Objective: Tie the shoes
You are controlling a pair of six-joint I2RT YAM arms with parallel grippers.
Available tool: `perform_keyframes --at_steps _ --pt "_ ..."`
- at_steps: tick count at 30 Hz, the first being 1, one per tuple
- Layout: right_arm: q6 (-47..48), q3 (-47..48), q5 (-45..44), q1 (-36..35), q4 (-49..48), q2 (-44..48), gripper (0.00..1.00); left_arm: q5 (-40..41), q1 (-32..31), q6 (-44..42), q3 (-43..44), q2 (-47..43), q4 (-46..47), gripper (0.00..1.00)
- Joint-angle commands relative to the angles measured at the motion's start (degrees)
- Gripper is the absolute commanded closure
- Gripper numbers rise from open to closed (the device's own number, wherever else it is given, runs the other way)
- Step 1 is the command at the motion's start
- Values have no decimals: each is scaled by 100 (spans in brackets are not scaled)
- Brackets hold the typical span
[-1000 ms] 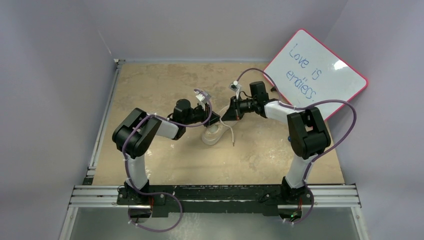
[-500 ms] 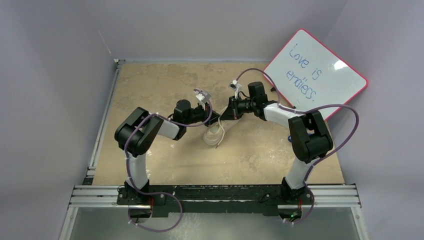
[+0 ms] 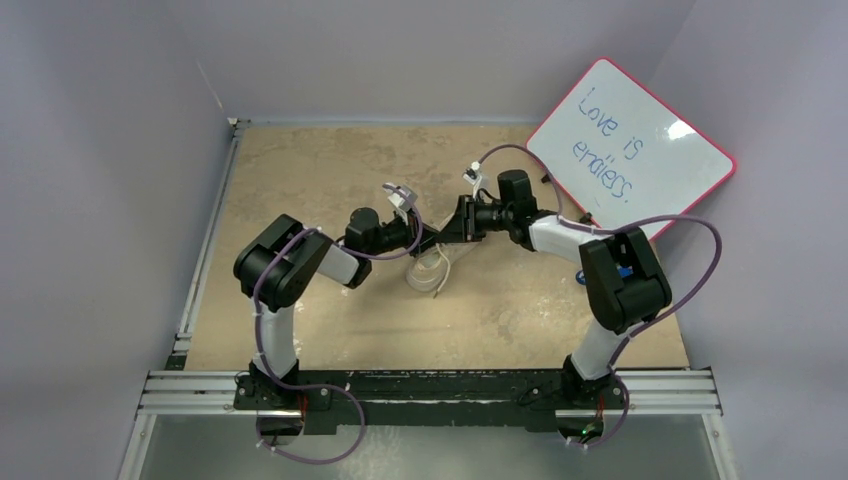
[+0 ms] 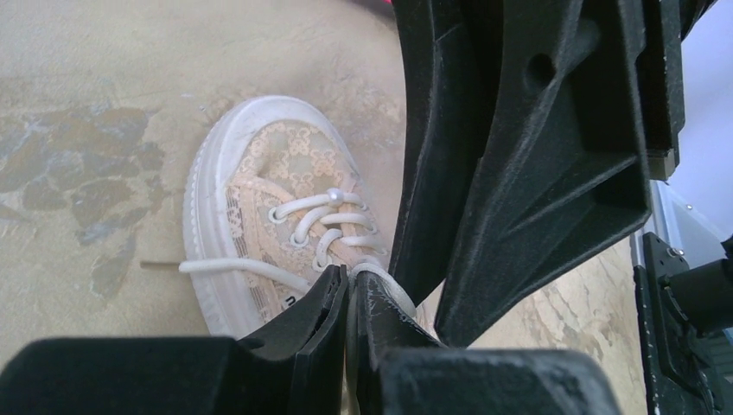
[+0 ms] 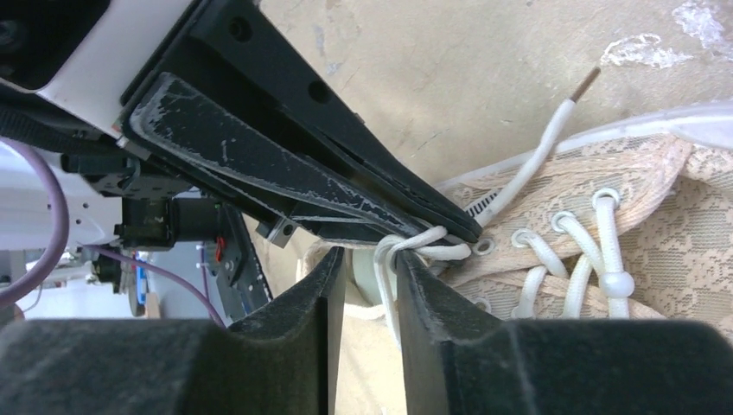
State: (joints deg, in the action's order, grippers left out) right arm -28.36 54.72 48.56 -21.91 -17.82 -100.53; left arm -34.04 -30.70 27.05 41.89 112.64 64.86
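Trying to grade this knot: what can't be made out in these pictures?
- Right wrist view: the laces bunch where the left gripper meets the right gripper; the grippers themselves hide which one holds them.
- Left wrist view: the right gripper blocks the heel end of the shoe.
- Top view: the shoe sits under both grippers; any knot is too small to see.

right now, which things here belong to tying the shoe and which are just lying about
For the job: sneaker, its laces, left gripper, right gripper, both at the laces.
Just lying about: whiteboard at the far right.
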Motion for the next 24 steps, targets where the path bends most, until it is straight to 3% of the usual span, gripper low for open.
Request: perform_keyframes --at_steps 1,7,15,19,22,24 --pt "127 133 562 -164 310 602 67 -157 -174 -13 -43 63 437 100" --pt "801 299 450 94 1395 896 60 -197 -132 -39 -126 89 537 100" --pt "1423 619 344 451 2355 1121 59 -270 -109 -40 -104 156 557 100" --pt "1930 714 -270 597 2617 1147 61 -279 -102 -26 -102 157 588 100" --pt "3018 817 -1074 599 2540 1071 64 -315 -104 -16 -68 160 581 100" --pt "3787 932 -1111 582 2627 957 63 -327 -103 -7 -48 162 578 100"
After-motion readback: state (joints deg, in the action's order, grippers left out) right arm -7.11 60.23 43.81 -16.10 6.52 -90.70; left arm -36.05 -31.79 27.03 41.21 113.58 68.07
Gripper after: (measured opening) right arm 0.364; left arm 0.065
